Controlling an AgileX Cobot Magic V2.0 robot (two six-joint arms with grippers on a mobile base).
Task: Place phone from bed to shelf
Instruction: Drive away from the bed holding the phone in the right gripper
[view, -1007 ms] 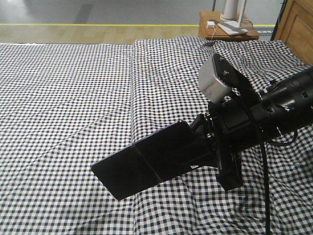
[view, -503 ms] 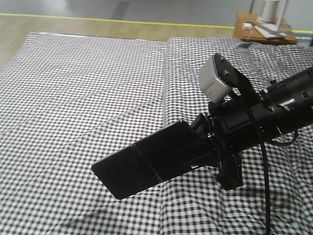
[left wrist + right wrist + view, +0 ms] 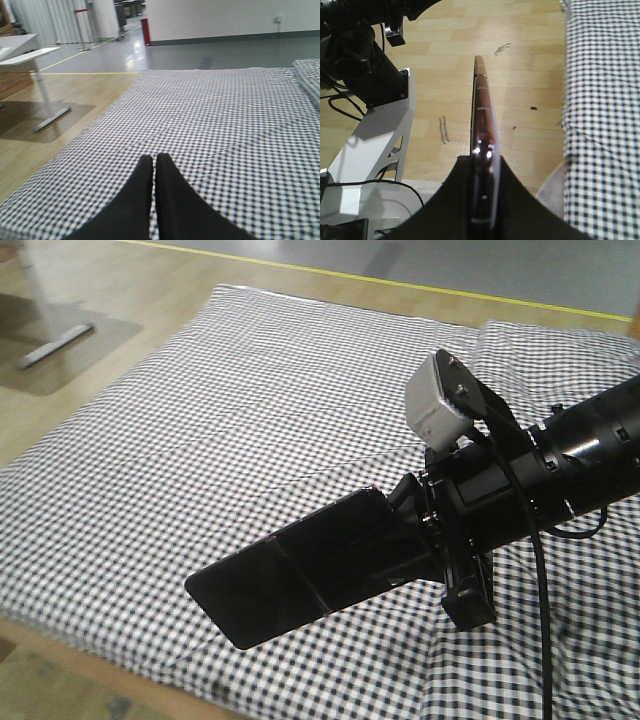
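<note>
Over the bed (image 3: 250,410) you pass freely (flat cloth throughout); a table foot (image 3: 51,119) stands on the floor (image 3: 30,155) leftward.

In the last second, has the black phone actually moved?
Yes. The phone, held by the right gripper, has swung left across the bed: its checks slid rightward behind the phone, and floor now shows at the left.

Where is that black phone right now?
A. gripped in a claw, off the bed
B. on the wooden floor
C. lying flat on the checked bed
A: the right claw is clamped on one end of the phone, holding it in the air, off the bed.
</note>
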